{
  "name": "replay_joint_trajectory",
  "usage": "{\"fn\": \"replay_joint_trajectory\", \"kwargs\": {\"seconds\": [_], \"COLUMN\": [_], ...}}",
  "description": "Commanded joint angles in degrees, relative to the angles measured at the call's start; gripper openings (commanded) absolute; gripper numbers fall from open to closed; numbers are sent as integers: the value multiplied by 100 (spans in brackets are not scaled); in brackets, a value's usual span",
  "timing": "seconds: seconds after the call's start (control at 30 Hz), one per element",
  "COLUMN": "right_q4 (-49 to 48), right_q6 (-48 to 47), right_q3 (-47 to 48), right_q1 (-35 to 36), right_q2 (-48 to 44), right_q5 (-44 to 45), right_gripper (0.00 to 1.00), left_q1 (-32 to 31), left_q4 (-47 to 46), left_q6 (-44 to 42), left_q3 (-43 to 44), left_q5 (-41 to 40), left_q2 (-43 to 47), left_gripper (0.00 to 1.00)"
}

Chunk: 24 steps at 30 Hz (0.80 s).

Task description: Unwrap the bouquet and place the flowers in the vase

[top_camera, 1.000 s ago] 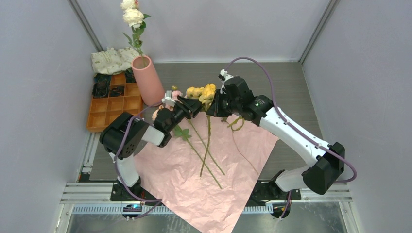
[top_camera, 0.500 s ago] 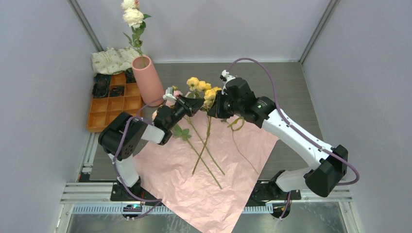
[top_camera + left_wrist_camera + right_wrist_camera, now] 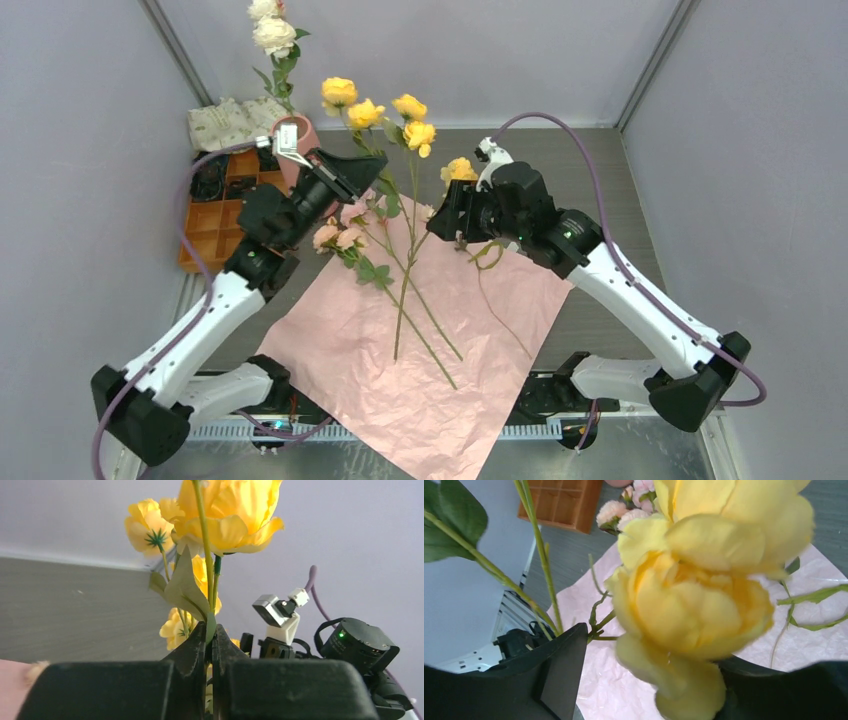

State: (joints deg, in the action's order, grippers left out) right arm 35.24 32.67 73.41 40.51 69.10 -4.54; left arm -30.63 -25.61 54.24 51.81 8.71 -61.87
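Left gripper [image 3: 210, 647] pinches the yellow roses [image 3: 365, 112] aloft, but one bloom [image 3: 694, 605], lodged between the parted jaws of the right gripper [image 3: 656, 647], could snag.

No writing, label, brand, number or sign is legible on anything in these views.

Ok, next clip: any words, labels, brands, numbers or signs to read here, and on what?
None can be read. The pink paper and orange tray are plain. The cloth behind the tray bears a small print, too small to make out.
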Motion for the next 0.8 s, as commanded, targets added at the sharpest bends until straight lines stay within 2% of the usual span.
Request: {"fn": "replay_joint_trajectory", "kwargs": {"seconds": [0.0, 0.23, 0.4, 0.57, 0.67, 0.77], "right_q4": [-71, -44, -44, -70, -51, -6], "right_q6": [-111, -170, -199, -271, -324, -401], "right_q3": [61, -63, -110, -171, -163, -131], "right_q1": [11, 15, 12, 17, 9, 5], "right_q2": [-520, -863, -893, -933, -917, -862], "right_q5": [279, 436, 420, 434, 436, 436], "right_gripper": [70, 79, 80, 82, 82, 82], "left_q1": [15, 22, 24, 104, 380, 884], "left_q4": [2128, 3175, 3061, 2191, 1747, 1310], "left_q6": [-2002, -3789, -5128, -6320, -6439, -6201], "left_q3": [1101, 3390, 4420, 4640, 4595, 4553], "left_q5": [-1052, -2049, -3007, -3499, -3486, -3316], "left_q2": [694, 467, -103, -749, -1044, -1297], "left_gripper": [0, 0, 0, 0, 0, 0]}}
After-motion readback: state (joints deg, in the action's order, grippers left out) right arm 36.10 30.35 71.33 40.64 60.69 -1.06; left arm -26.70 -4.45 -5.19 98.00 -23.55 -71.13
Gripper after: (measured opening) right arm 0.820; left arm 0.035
